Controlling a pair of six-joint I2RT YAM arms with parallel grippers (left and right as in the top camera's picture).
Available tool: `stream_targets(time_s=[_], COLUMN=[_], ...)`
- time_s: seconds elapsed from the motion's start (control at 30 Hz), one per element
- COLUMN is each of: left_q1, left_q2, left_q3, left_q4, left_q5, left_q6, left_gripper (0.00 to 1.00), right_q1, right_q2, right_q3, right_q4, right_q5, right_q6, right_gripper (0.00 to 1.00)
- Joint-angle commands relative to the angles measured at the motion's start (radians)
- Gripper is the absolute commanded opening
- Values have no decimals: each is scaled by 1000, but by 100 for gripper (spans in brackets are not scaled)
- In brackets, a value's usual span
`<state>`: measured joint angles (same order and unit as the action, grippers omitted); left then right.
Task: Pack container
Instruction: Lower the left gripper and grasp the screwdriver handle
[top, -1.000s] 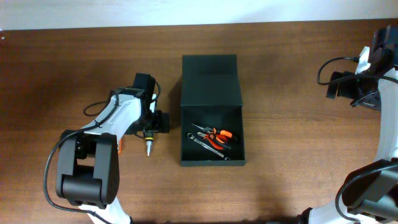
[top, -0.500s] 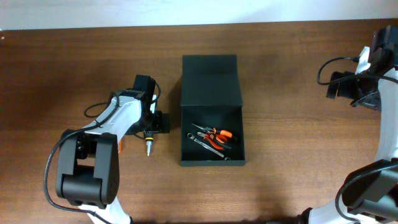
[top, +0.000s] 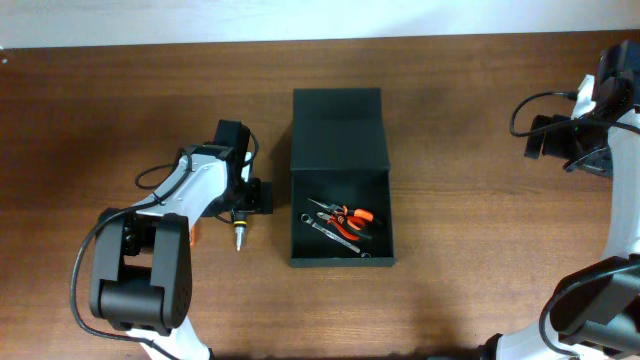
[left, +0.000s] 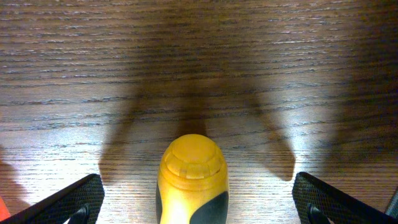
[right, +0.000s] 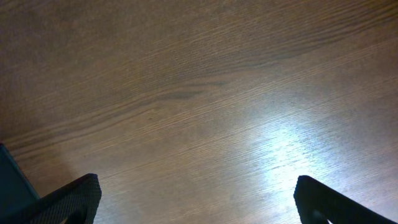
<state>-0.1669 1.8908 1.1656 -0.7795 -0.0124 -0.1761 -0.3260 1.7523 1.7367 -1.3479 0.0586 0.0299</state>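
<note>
The container (top: 340, 262) is a dark green-black box at the table's middle, its flap lid (top: 338, 130) lying open toward the back. Orange-handled pliers (top: 352, 216) and a metal wrench (top: 335, 232) lie inside it. My left gripper (top: 243, 207) is just left of the box, low over the table. In the left wrist view it (left: 199, 208) is open, with a yellow and black tool handle (left: 193, 177) between the fingers, clear of both. The handle's end shows in the overhead view (top: 239, 236). My right gripper (top: 545, 138) is open and empty at the far right (right: 199, 199).
A small orange object (top: 194, 232) lies by the left arm's base link. A corner of the container (right: 9, 183) shows at the left edge of the right wrist view. Black cables run along both arms.
</note>
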Motion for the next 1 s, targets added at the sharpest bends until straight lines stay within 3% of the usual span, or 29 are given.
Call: stream_targets(time_s=[0.0, 0.7, 0.77, 0.8, 0.87, 0.97], left_q1=[5, 5, 5, 5, 5, 5], left_q2=[13, 13, 13, 13, 13, 13], left_q3=[-8, -39, -39, -39, -39, -39], left_q4=[2, 3, 3, 3, 5, 9], left_q5=[-10, -10, -10, -10, -10, -10], left_q6=[13, 10, 10, 10, 9, 9], left_gripper=[99, 99, 93, 77, 58, 49], right_q1=[-2, -2, -2, -2, -2, -2], right_q2=[-6, -6, -6, -6, -6, -6], right_q3=[1, 1, 1, 1, 1, 1], right_q4=[3, 2, 2, 3, 3, 3], right_q5=[-2, -2, -2, -2, -2, -2], right_q6=[9, 9, 9, 9, 9, 9], right_gripper=[99, 99, 99, 99, 99, 99])
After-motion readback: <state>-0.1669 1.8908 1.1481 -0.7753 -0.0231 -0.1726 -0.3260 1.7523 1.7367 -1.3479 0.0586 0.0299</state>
